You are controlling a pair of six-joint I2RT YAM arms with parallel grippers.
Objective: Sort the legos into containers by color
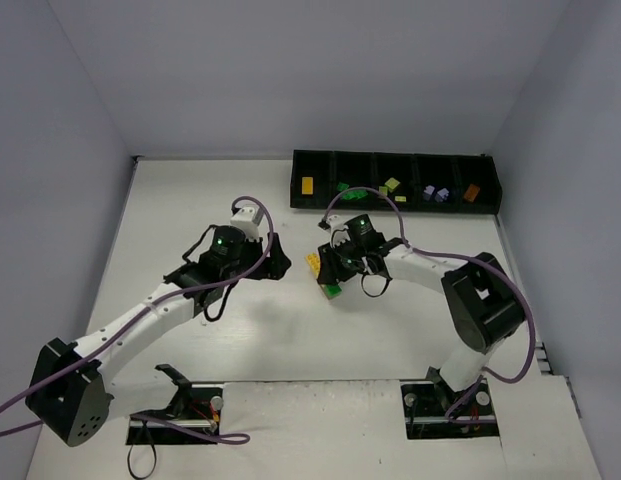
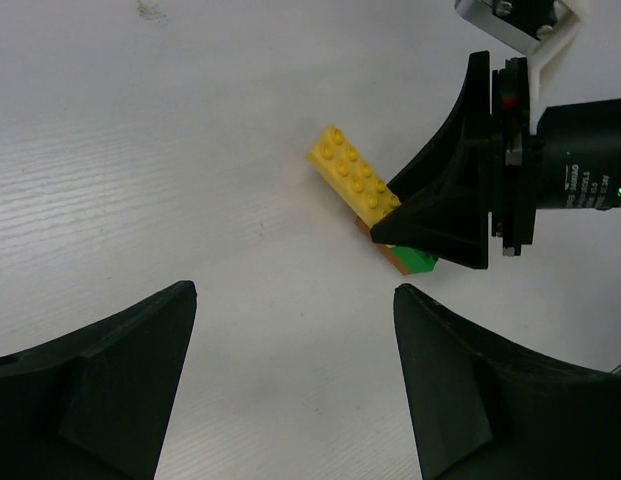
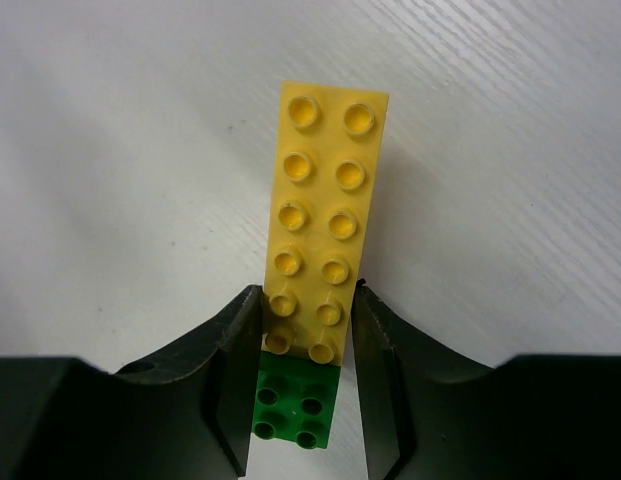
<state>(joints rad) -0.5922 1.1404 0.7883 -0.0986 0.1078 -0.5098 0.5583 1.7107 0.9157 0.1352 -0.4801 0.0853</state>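
So, right gripper (image 3: 308,300) is clamped on the near end of the yellow brick (image 3: 325,200), stacked mid-way across the table (image 1: 190,200) over an orange brick (image 2: 390,258) and a green brick (image 3: 295,405); left gripper (image 2: 290,298) hangs wide open beside it; I'd grip the yellow brick's free end with left, then let go with right.

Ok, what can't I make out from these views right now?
- Right wrist view: the yellow brick hides whatever sits under it, and the fingers of the right pincer cover the sides of the green brick.
- Left wrist view: the right pincer covers the yellow brick's near end, so the extent of the orange-brown piece is hidden.
- Top view: the sorted bricks in the tray are too small to count, and the pincer hides most of the yellow brick.
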